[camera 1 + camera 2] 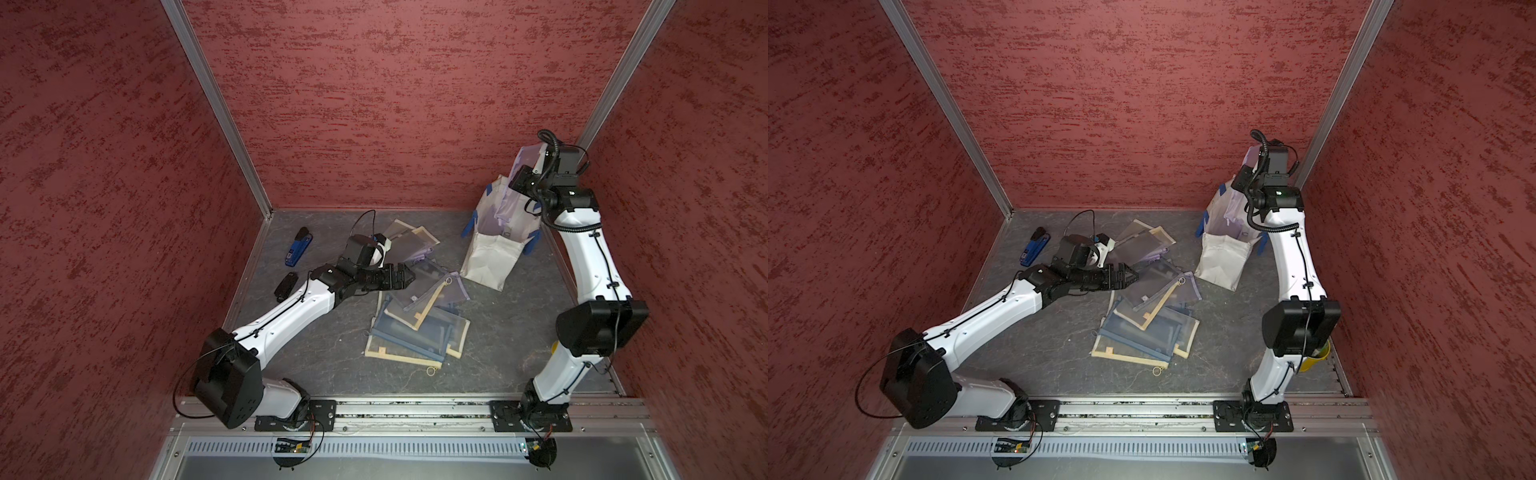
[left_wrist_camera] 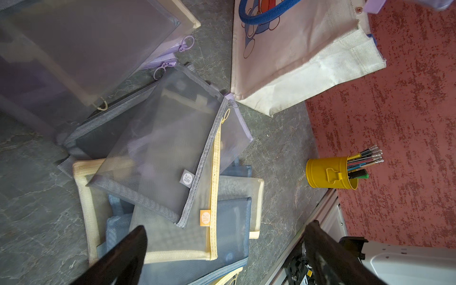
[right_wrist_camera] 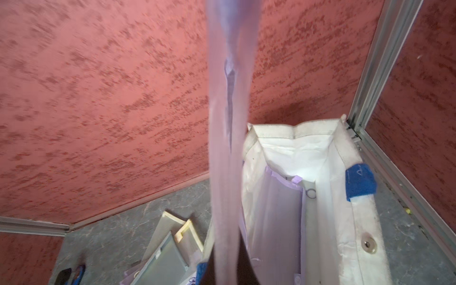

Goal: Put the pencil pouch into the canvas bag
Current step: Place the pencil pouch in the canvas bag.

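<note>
**Pouch held edge-on at the bag's mouth**

The right gripper (image 3: pixel 228 271) is clamped fully shut on one edge of a lilac mesh pouch (image 3: pixel 229 98). The pouch runs out past the fingertips as a thin, edge-on strip. Pinching it by the edge likely keeps it narrow enough to slip between the fabric walls.

Just beyond the fingers and off to one side, the bag (image 3: pixel 357 222) stands open against the corner. Another lilac pouch (image 3: pixel 278 209) is already upright inside. The held pouch crosses the bag's rim in the wrist view but looks not yet inside. In my judgement it needs lining up over the opening before release.

The left gripper (image 1: pixel 404 277) has its jaws spread as wide as they go and holds nothing. It hovers over the pile (image 1: pixel 415 328) of mesh pouches on the floor, well apart from the bag. That probably keeps it clear of the right arm and ready for another pick.
</note>
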`<move>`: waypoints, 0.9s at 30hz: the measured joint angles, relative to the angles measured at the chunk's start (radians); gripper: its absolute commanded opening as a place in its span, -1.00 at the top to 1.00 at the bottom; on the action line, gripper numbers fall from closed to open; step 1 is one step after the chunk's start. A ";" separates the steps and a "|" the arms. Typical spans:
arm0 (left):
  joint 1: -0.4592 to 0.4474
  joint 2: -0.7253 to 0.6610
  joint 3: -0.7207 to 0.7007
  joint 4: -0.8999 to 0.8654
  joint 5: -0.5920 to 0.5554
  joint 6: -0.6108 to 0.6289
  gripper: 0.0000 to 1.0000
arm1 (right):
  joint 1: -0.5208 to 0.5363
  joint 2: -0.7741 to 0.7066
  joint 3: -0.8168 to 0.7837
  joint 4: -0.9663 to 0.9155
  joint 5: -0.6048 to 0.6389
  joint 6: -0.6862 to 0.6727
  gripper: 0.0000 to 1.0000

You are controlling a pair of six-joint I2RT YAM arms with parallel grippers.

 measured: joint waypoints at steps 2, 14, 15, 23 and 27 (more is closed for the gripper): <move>0.000 0.000 0.000 -0.002 -0.004 -0.009 -0.99 | -0.002 0.046 0.005 -0.010 0.016 -0.004 1.00; 0.029 0.041 -0.093 0.001 0.015 -0.071 -0.86 | -0.034 0.146 -0.008 -0.049 0.026 -0.014 1.00; 0.030 0.049 -0.093 0.002 0.016 -0.072 -0.82 | -0.034 0.152 -0.014 -0.046 0.021 -0.013 1.00; 0.119 0.087 -0.131 0.043 0.031 -0.123 -0.65 | -0.034 0.205 -0.060 -0.044 -0.024 -0.014 0.64; 0.140 0.141 -0.135 0.082 0.047 -0.139 -0.56 | -0.034 0.206 -0.060 -0.046 -0.032 -0.025 0.08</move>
